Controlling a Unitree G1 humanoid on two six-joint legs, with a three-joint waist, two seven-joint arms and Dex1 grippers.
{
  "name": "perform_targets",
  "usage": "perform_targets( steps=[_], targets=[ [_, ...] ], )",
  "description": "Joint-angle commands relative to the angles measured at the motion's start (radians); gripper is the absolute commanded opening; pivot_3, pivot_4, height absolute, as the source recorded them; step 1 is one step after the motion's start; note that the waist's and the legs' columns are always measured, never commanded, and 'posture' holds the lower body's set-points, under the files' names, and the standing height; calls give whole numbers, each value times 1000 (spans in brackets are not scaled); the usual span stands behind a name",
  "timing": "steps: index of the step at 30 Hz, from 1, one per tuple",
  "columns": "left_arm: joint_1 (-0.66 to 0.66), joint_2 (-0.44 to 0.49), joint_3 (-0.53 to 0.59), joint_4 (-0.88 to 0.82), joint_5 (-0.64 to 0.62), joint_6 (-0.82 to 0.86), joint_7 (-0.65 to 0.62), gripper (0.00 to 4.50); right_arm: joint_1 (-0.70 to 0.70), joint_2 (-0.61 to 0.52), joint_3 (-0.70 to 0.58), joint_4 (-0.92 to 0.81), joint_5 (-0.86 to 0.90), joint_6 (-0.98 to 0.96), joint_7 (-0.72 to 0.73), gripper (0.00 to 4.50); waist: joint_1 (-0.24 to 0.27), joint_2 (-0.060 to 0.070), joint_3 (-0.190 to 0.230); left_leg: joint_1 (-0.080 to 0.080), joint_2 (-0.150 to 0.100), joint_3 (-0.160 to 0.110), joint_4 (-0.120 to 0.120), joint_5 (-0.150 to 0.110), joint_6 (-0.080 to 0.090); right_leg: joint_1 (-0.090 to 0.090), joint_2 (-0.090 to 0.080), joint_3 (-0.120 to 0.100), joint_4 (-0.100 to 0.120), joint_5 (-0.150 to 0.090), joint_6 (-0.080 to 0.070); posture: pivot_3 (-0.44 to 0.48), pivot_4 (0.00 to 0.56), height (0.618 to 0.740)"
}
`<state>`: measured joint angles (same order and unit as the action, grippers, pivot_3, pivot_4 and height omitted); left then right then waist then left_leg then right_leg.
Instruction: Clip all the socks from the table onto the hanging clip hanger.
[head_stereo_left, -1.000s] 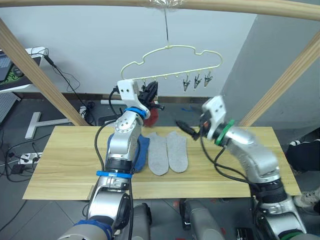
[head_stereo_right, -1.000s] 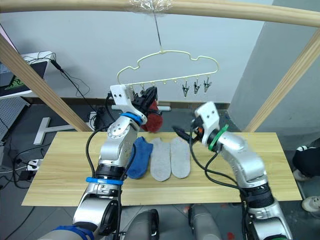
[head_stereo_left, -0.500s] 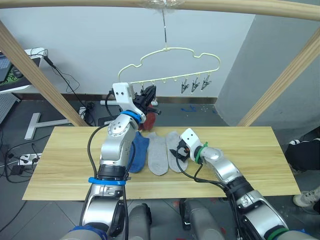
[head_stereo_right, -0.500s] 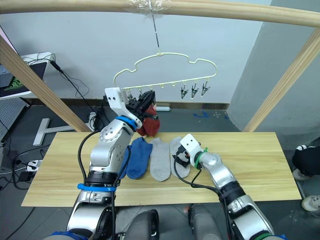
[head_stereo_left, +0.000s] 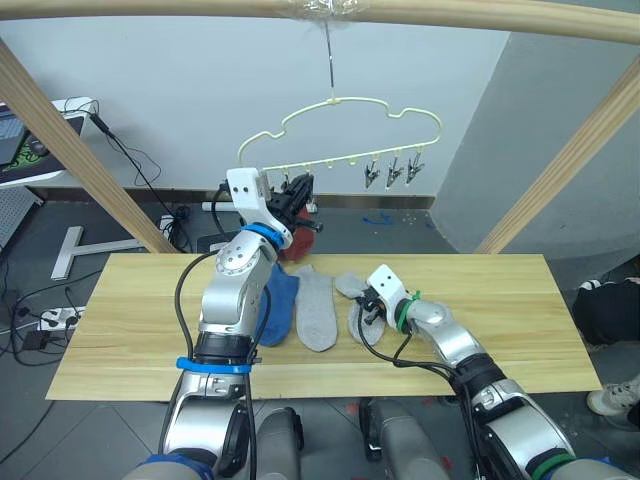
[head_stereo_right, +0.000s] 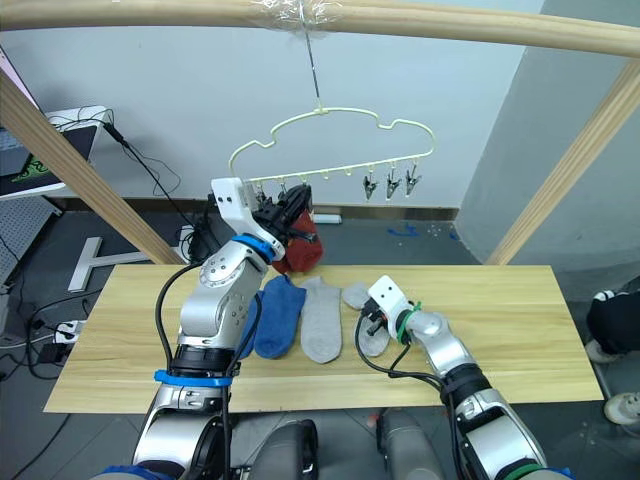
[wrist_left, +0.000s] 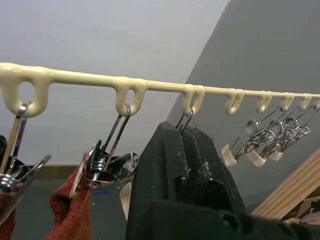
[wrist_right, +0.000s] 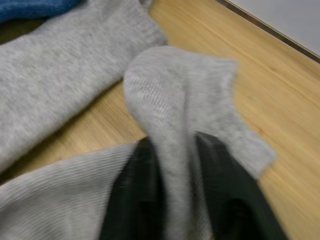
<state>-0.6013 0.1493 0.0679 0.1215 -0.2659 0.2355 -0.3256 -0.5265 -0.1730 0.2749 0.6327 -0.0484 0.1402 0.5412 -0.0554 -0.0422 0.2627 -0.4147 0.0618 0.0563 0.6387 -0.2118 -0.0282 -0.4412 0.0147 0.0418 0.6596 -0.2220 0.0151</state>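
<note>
Table (head_stereo_left: 500, 300): plank top under the right gripper, long axis left-right.
Clip hanger (head_stereo_left: 340, 130): above the left gripper, clip row level.
Grey sock (wrist_right: 185, 95): crumpled, pinched in the right gripper (wrist_right: 175, 150).
Left gripper (wrist_left: 185, 150): fingers together, raised at a clip.

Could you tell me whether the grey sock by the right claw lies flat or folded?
Folded: the grey sock is pinched up between the right claw fingers.

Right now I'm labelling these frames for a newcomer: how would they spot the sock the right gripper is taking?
Find the wooden table, then its row of socks. It is the light grey sock at the robot's right end, pinched by the right gripper. Unlike the flat grey sock beside it, it is folded and rumpled.
</note>
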Motion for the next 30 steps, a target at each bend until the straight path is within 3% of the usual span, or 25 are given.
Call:
perform_targets(
  steps=[1, 7, 15, 30],
  targets=[
    [12, -8, 0, -22, -25, 32, -13, 0, 60, -49, -27, -83, 9, 15, 27, 31, 1, 0, 0, 0, 0, 0, 1, 0, 0, 0, 0, 0, 1, 0, 0, -35, 269, 740],
    [-18, -59, 92, -34, -205, 252, 24, 0, 120, -90, -68, -325, 29, -65, 37, 31, -4, 0, 0, -1, -1, 0, 3, 0, 0, 0, 0, 1, 1, 0, 0, -64, 265, 740],
    [-31, -87, 231, -88, -455, 469, 92, 0, 173, -37, -121, -675, 155, 0, 18, 31, -11, 0, 0, -1, 1, -3, 4, 0, 0, 0, 2, 0, 3, 0, 0, -65, 260, 740],
    [-19, -81, 239, -124, -519, 492, 127, 0, 151, 10, -94, -705, 163, 93, -27, 31, -7, 0, 0, -2, -1, -2, 4, 0, 0, 0, 2, 1, 1, 0, 0, -67, 253, 740]
  ],
)
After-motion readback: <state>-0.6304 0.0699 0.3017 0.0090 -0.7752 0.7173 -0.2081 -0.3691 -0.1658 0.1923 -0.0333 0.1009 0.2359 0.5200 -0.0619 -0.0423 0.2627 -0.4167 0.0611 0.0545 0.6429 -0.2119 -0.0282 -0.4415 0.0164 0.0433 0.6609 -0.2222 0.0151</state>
